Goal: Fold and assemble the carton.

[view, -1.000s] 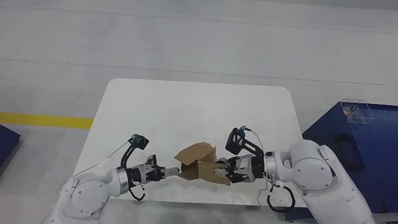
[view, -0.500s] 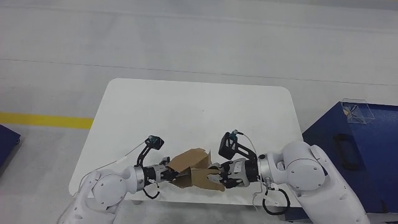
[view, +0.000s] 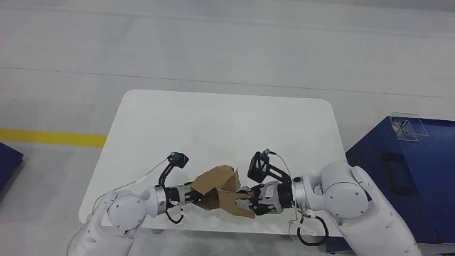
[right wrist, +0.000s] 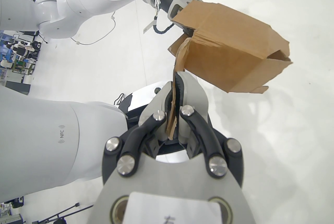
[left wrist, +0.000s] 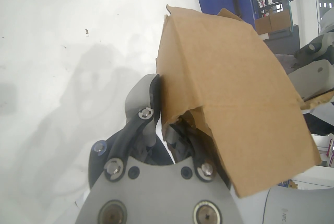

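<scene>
Your carton (view: 219, 188) sits between the two arms over the near part of the white table (view: 213, 117). It's a half-formed brown box, one end gaping open and its flaps loose. On one side your left gripper (left wrist: 161, 105) is pinched onto a ragged wall edge of the box, one finger outside and one tucked under the card. On the other side your right gripper (right wrist: 177, 84) is clamped flat on a dangling flap, card sandwiched between its pads.

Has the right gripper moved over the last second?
Yes. In the top view the right gripper, shut on the carton, has shifted away from the right edge of the table and slightly nearer its front edge.
</scene>
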Robot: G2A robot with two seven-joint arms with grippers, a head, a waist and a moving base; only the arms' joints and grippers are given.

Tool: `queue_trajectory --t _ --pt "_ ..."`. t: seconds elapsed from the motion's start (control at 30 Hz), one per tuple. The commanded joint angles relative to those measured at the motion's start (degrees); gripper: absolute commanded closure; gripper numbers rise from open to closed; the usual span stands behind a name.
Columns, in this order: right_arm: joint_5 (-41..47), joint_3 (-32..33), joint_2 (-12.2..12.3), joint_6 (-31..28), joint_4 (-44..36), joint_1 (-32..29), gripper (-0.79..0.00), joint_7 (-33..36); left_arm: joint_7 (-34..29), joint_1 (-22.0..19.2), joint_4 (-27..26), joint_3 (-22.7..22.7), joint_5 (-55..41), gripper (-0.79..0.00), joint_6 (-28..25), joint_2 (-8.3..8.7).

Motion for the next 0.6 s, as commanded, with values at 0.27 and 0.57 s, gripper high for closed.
queue_trajectory --t 0.27,0.57 --pt "0.2 1.0 0.2 0.3 0.0 -0.2 -0.785 -1.5 -3.6 -1.3 2.6 -1.3 -11.8 0.000 5.8 0.19" --pt "-6.1 10.8 1.4 0.5 -7.0 -7.2 -0.785 -11.2 -4.5 -1.6 3.0 -1.6 -13.9 0.000 6.2 0.19"
